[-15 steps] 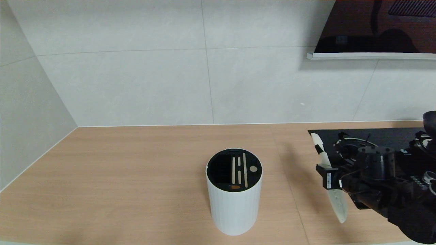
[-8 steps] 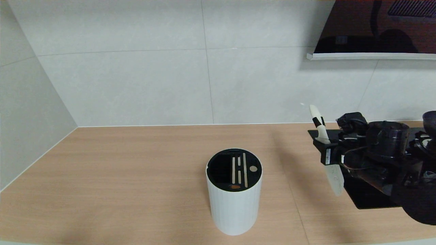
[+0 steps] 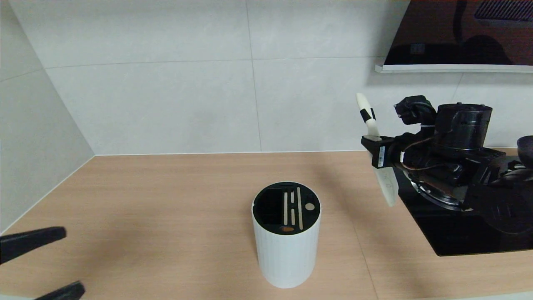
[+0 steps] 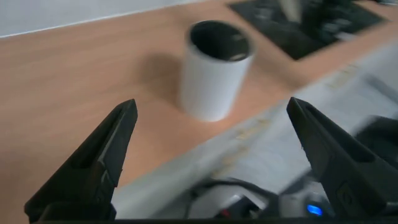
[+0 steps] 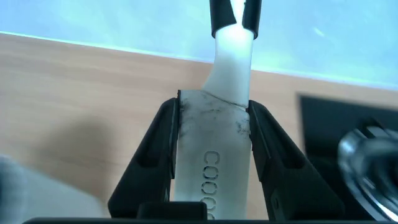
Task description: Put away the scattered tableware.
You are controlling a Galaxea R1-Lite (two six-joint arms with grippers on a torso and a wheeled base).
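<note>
The right gripper [image 3: 378, 155] hangs in the air above the desk [image 3: 166, 200], over the near left edge of the black cooktop [image 3: 458, 237]. Its jaws are clamped on a white knife [image 3: 385, 183], one on each narrow edge where the blade meets the handle. The knife stands nearly upright, tilted a little. Its handle, with a black band, points up against the tiled wall, and its blade tip points down, clear of the desk. A white cylindrical holder [image 3: 287, 254] with a black slotted top stands upright on the desk. It is well apart from the knife, towards the robot's left, and its top is lower than the blade tip. The left gripper [image 3: 46, 266] hangs well above the desk at the desk's near left edge, its jaws spread wide with nothing between them.
</note>
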